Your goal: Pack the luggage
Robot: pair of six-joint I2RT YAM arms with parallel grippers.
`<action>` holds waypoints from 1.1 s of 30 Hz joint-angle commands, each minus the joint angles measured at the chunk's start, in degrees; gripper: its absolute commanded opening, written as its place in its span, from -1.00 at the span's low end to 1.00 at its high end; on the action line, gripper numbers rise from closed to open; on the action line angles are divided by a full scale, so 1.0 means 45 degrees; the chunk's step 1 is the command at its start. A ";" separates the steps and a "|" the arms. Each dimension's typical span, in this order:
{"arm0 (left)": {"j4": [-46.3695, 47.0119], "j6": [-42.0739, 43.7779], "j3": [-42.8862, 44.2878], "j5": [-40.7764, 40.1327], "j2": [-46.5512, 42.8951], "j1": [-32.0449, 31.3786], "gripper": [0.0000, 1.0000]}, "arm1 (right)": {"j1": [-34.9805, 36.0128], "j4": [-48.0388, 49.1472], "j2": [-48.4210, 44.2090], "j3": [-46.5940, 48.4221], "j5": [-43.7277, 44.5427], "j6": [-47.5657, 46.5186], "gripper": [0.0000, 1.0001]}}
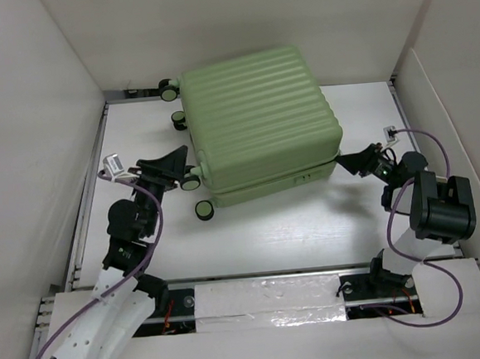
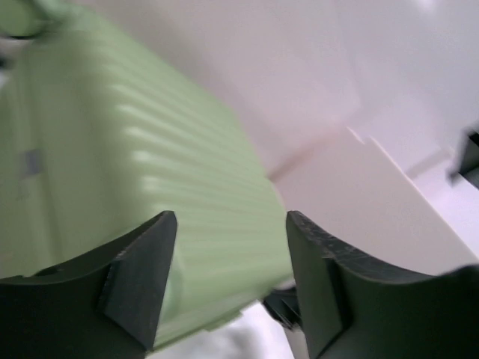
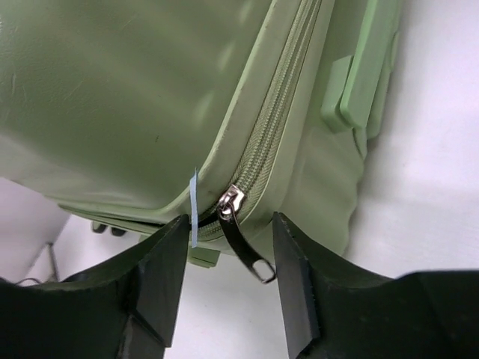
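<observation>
Right, looking down from above, the large pale green ribbed hard-shell suitcase lies flat and closed on the white table, filling the upper centre of the frame. Its small black caster wheels stick out along its left side.

Over on the left of the frame, the left gripper sits just beside the lower-left corner of the case, close to those wheels. From its wrist camera the two dark fingers stand well apart, with nothing between them. The ribbed green shell is blurred beyond them, running from the upper left down to the centre.

Now the right side: the right gripper points at the lower-right corner of the suitcase. Its wrist view is the sharp one. The green shell fills the upper half, and the zipper seam runs down the middle of the frame. A black zipper pull dangles from the seam, right in the gap between the fingers. The jaws are parted and not pinched on it. Whether the pull's lower end brushes the right-hand finger, I cannot tell. A thin pale blue strip hangs just beside the pull, by the left-hand fingertip.
</observation>
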 commanded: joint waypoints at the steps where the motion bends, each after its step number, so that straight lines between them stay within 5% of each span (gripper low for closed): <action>1: 0.1884 0.1198 0.0943 0.3297 0.1128 -0.0497 0.05 | 0.0043 0.3433 0.0801 0.0427 -0.0568 0.1325 0.04; 4: 0.2337 0.2131 0.1197 0.4186 0.2827 -0.2269 -0.08 | 0.0043 0.5248 0.1292 0.0213 -0.0803 0.2516 -0.07; 10: 0.2159 0.4207 0.1918 0.0202 0.6730 -0.8268 -0.10 | -0.0248 0.8064 0.2211 -0.0626 -0.0960 0.4083 -0.31; 17: 0.4054 0.4031 0.2543 0.0804 1.0214 -0.8604 -0.10 | -0.0601 0.7502 0.1023 -0.1135 -0.0706 0.3831 -0.77; 24: 0.4445 0.4071 0.3580 0.1098 1.2364 -0.8721 -0.11 | -0.0485 0.5044 -0.0288 -0.1428 -0.0707 0.2660 -0.72; 25: 0.4446 0.4071 0.3813 0.1059 1.2714 -0.8721 -0.11 | -0.0368 0.4748 -0.0424 -0.1467 -0.0628 0.2175 -0.98; 33: 0.4095 0.3934 0.5161 0.0825 1.4395 -0.8213 -0.12 | 0.0200 0.1896 -0.2120 -0.1409 -0.0061 0.0920 -1.00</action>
